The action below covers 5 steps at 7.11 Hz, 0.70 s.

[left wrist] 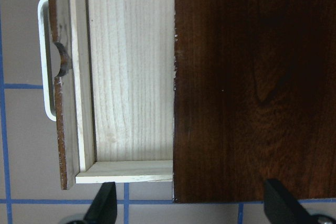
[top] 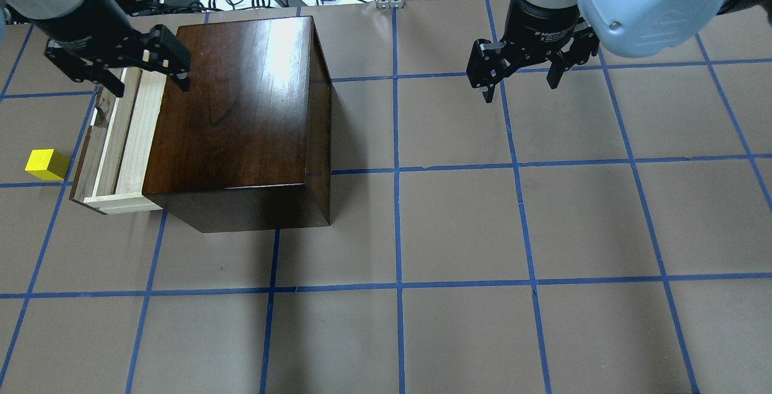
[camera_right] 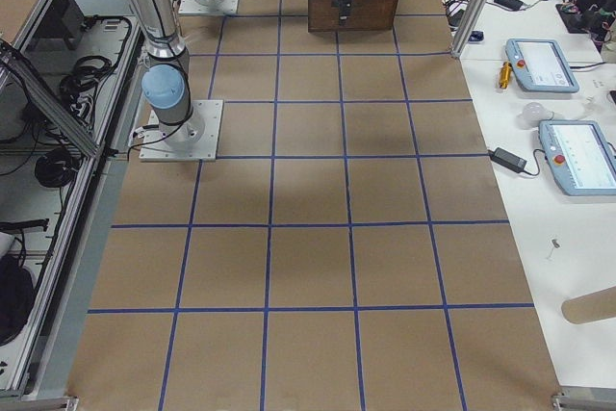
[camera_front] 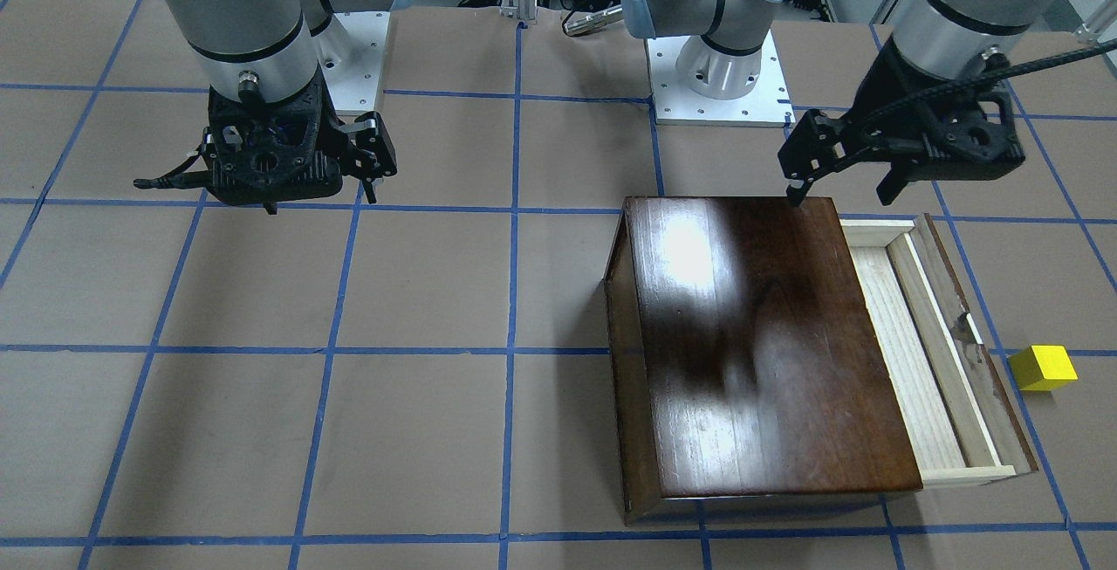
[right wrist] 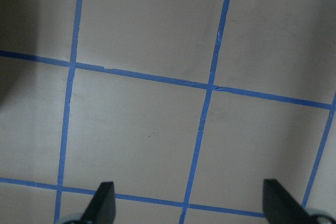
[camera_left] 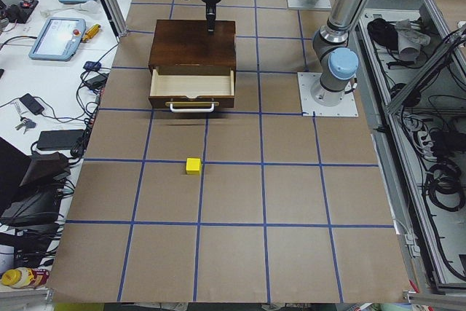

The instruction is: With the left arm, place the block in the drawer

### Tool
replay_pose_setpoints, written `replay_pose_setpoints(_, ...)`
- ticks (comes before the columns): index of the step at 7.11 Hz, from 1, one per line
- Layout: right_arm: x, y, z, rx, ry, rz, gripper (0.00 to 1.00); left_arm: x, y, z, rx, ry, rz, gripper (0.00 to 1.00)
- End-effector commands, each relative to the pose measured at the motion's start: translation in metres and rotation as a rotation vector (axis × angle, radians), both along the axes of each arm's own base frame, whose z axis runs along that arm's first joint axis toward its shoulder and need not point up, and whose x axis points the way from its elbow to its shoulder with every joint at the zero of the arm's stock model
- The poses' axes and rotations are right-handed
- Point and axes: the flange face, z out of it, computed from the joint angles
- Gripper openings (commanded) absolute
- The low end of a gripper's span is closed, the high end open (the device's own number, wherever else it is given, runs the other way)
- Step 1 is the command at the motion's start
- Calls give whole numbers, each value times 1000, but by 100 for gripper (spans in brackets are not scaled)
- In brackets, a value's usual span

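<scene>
The yellow cube sits on the brown bench just outside the drawer. It lies beyond the drawer's dark front panel, on the side away from the wooden box, and touches neither. The left tool hangs in the air above the line where the pulled-out drawer meets the box. Its fingers are spread apart and grip nothing, and it is well apart from the cube. The right tool hovers over bare bench far across from the box, also spread and holding nothing.


The drawer's pale wood floor shows between its front panel and the box, with a white handle on the outside. Blue tape lines grid the bench, and the cube rests just beside one.
</scene>
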Motion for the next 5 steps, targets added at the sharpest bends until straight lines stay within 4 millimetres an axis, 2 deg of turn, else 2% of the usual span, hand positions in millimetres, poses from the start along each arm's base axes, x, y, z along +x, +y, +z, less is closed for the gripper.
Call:
replay_pose_setpoints(1,0,0,0,0,1,0,100,-31,2,-4,5,-14,-26,100)
replay_pose_setpoints(5,0,0,0,0,1,-1,100,-30,6,0,3,-17,-30,100)
